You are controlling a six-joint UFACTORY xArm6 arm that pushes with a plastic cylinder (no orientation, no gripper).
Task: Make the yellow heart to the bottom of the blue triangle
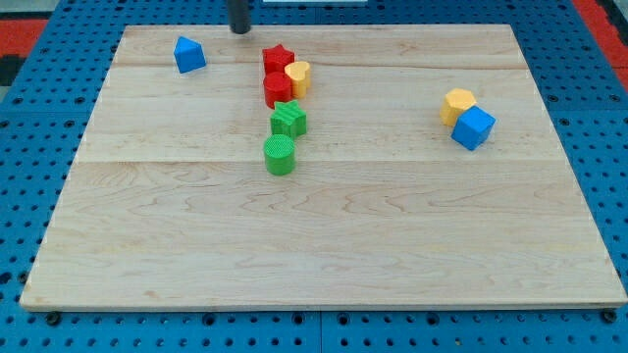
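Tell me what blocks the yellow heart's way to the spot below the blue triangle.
The yellow heart touches the red blocks on its left, which sit between it and the spot below the blue triangle. My tip is above them.

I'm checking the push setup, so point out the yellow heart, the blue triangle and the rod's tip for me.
yellow heart [299, 77], camera view, on its top face.
blue triangle [188, 54], camera view, on its front face.
my tip [239, 30], camera view, on the rod's very lower end, at the board's top edge.

One camera looks down at a slant from the table's near edge, framing nearly the whole top.
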